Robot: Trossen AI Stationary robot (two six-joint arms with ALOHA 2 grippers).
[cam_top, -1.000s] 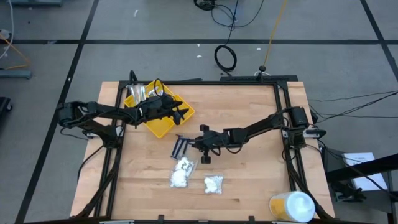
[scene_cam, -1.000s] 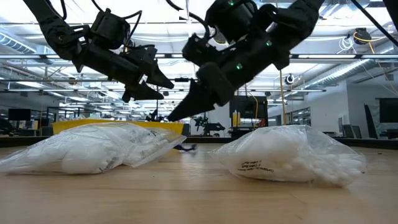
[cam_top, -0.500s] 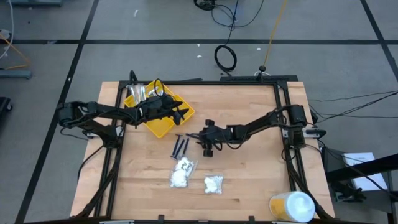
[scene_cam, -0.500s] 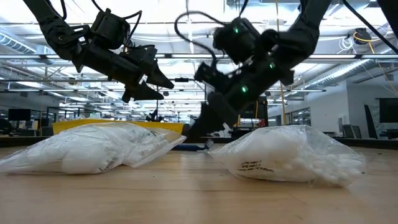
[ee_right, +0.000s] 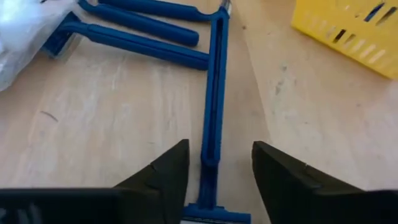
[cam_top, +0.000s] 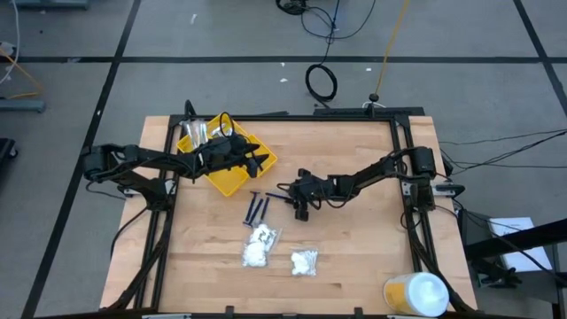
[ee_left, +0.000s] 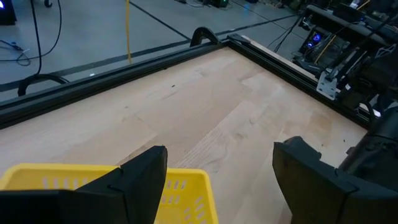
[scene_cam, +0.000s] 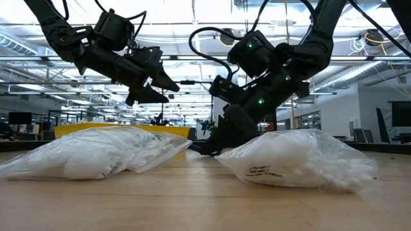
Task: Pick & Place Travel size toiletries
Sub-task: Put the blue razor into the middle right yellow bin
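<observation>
Beside the yellow tray (cam_top: 232,168), toward the middle of the table (cam_top: 354,239), the right claw (cam_top: 282,198) is down at the wood, its fingers (ee_right: 163,174) spread on either side of one blue stick (ee_right: 213,118) without closing on it. Half a second ago this claw sat a little higher; a second ago it was higher still, tilted over the sticks. Three more sticks (cam_top: 257,209) lie just beside the first, between the tray and the bags, where they lay before. A bag (cam_top: 258,245) of white lumps rests past the sticks on the side away from the tray, and a second bag (cam_top: 304,260) lies near it; neither has shifted. In the low view both bags (scene_cam: 96,153) (scene_cam: 302,159) fill the foreground with the right claw (scene_cam: 202,146) touching down behind them.

The left claw (cam_top: 263,159) hangs over the tray's corner, fingers (ee_left: 140,180) apart and holding nothing, unmoved across all three moments. Silvery packets (cam_top: 197,132) stand in the tray's far end.
</observation>
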